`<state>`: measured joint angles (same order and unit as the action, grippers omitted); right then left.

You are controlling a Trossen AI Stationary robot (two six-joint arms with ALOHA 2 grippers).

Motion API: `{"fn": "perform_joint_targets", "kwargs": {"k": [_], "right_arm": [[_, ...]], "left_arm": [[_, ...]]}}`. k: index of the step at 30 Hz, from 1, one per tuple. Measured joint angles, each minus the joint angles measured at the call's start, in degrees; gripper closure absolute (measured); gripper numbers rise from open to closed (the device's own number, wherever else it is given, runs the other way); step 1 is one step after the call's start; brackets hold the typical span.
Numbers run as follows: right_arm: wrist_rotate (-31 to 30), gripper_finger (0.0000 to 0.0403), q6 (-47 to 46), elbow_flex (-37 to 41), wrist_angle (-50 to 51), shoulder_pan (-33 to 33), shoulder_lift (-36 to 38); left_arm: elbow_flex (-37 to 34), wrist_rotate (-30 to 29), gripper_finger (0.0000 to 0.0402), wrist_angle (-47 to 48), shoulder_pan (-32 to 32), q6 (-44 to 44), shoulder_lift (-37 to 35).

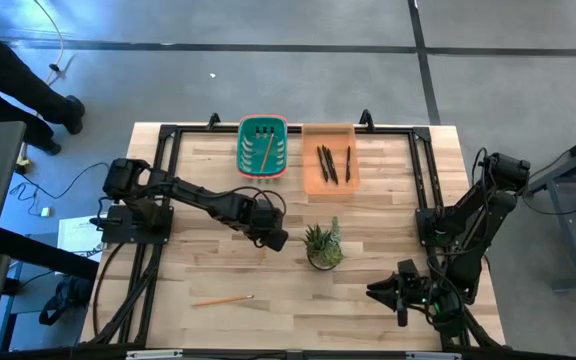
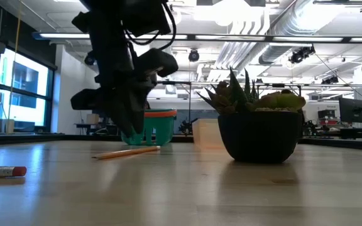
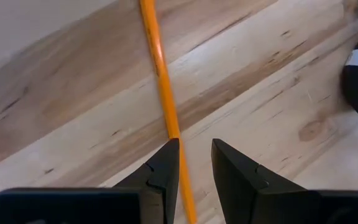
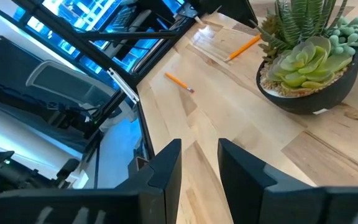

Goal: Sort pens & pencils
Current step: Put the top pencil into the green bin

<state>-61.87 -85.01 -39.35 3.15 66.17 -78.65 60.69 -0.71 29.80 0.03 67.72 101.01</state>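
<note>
While the left gripper (image 3: 194,165) hangs part-open astride a pencil (image 3: 160,74), gripping nothing, closing looks like the next move

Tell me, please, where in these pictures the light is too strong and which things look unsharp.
Low view: ceiling lamps glare white; the left arm is a dark silhouette; the near pencil is soft. Left wrist view: the pencil looks about as sharp as the table. Right wrist view: blue window light beyond the table edge.
</note>
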Motion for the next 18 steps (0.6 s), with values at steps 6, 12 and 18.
{"fn": "perform_joint_targets", "kwargs": {"k": [6,12,18], "right_arm": [[0.0,0.0306,0.02,0.0,-0.01,0.0,0.0],[0.18,0.0306,0.02,0.0,-0.35,0.0,0.0],[0.44,0.0306,0.04,0.0,-0.19,-0.01,0.0]], "left_arm": [[-0.02,0.26,0.0318,-0.21,-0.07,-0.07,2.11],[-0.02,0.28,0.0318,-0.19,0.0,0.0,2.78],[-0.01,0.92,0.0318,-1.32,0.0,0.26,3.24]]}}
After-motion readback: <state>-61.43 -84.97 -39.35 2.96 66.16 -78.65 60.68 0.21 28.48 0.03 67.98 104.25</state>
